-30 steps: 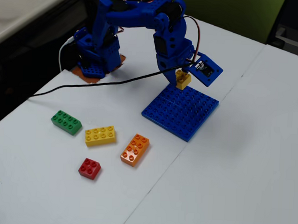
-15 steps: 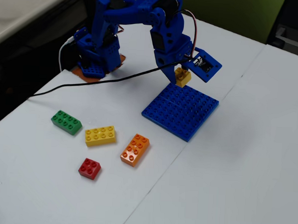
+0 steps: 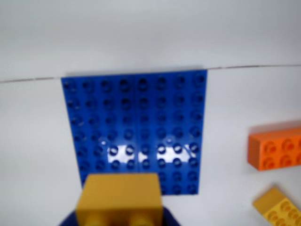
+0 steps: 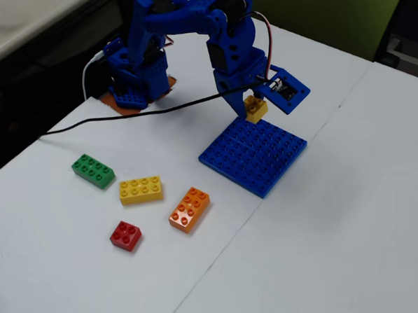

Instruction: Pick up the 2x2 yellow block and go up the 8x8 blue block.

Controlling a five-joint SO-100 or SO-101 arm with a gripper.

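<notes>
Fingers of the gripper (image 4: 255, 103) are closed on the 2x2 yellow block (image 4: 255, 108), holding it in the air. Directly below them lies the 8x8 blue block (image 4: 254, 156), near its far edge in the fixed view.

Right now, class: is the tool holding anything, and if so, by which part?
Yes. The tool grips the 2x2 yellow block by its upper sides, lifted just above the far edge of the 8x8 blue block; the exact contact points are hidden.

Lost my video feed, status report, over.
Gripper shut on 2x2 yellow block. Block held above far edge of 8x8 blue block, not seated. Baseplate studs bare, nothing in the way.
</notes>
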